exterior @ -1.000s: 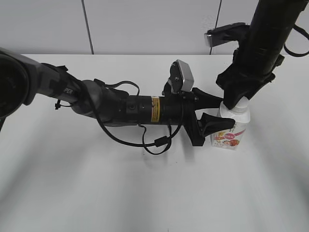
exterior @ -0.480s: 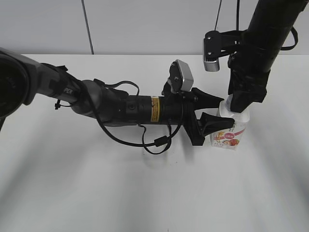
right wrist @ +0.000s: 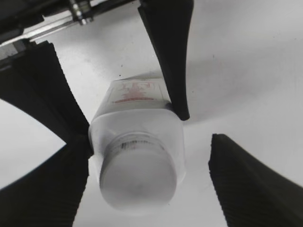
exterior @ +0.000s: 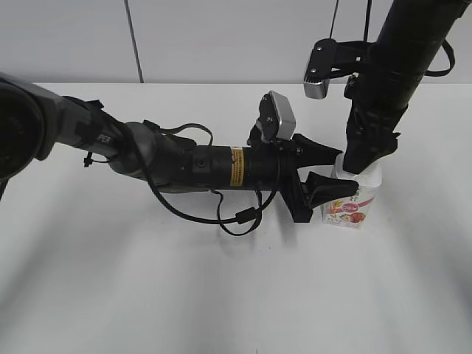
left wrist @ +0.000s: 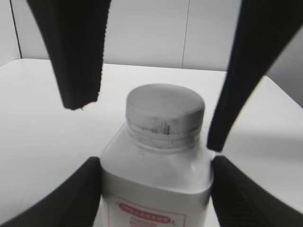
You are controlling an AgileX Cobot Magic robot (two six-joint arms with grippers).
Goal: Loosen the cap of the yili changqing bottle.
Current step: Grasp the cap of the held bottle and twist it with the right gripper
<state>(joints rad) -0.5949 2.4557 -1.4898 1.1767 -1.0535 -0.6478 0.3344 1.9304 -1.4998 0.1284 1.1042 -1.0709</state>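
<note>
The yili changqing bottle (exterior: pixel 352 206) stands upright on the white table, white with a pink-red label. My left gripper (exterior: pixel 341 177) reaches in from the left and is shut on the bottle's body (left wrist: pixel 156 184), one jaw on each side. The white ribbed cap (left wrist: pixel 165 111) sits on the neck. My right gripper (exterior: pixel 365 164) hangs over the bottle from above and hides the cap in the exterior view. In the right wrist view the right gripper (right wrist: pixel 147 142) is open and straddles the cap (right wrist: pixel 137 182), with a clear gap on the right side.
The white table (exterior: pixel 147 295) stretches to the left and front of the bottle. A grey wall (exterior: pixel 221 37) stands behind it. The left arm (exterior: pixel 184 166) lies across the table's middle, with a looped cable (exterior: pixel 236 217) under it.
The right wrist has turned above the bottle, so its camera swung a little. The bottle and the left arm have stayed in place.
</note>
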